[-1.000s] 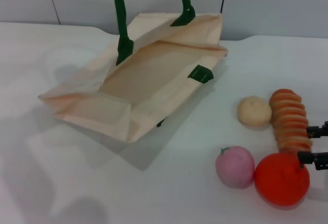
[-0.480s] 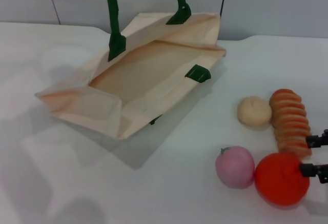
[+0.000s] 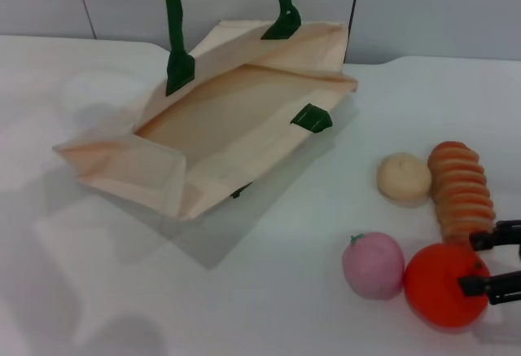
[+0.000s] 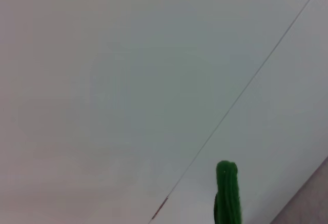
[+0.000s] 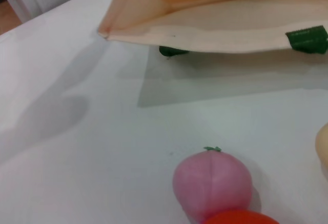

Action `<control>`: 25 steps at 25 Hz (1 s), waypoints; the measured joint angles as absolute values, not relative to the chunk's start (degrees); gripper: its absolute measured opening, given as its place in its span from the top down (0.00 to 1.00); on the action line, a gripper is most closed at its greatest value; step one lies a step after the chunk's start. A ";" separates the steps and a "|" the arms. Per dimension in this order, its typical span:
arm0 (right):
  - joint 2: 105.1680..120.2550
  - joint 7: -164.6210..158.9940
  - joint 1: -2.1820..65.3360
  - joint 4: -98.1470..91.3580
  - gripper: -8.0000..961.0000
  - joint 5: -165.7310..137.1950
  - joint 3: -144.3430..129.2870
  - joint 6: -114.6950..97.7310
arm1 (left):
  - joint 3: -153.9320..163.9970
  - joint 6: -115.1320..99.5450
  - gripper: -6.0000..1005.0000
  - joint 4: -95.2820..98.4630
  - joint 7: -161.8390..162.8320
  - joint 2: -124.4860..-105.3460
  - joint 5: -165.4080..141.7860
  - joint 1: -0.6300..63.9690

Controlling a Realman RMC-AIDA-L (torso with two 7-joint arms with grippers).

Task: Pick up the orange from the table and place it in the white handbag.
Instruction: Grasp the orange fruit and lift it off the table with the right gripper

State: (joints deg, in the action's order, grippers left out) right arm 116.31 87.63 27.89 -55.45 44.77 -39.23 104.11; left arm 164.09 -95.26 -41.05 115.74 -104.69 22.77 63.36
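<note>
White worktop (image 3: pixel 269 291): the right end effector (image 3: pixel 487 260), fingers spread apart, reaches over the orange (image 3: pixel 444 284) for a grasp; white handbag (image 3: pixel 220 128) hangs by its handles, mouth gaping.

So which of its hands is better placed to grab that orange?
The right hand: its open fingers are already above the orange, on the robot's right. The left hand is out of view, apparently up by the white handbag handles.

I count one white handbag (image 3: pixel 220 128), one orange (image 3: pixel 444 284), one pink fruit (image 3: pixel 373 265), one ridged loaf (image 3: pixel 461 189), one pale bun (image 3: pixel 404 178).
</note>
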 joint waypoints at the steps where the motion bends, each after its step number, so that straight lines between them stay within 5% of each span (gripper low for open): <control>1: 116.32 87.56 28.09 -54.89 0.14 44.74 -39.77 103.49 | 164.09 -95.27 0.97 -41.05 115.74 -104.69 22.77 63.36; 25: 116.37 83.18 28.31 -53.71 0.15 45.18 -48.39 97.41 | 164.09 -95.27 0.97 -41.05 115.74 -104.68 24.08 62.66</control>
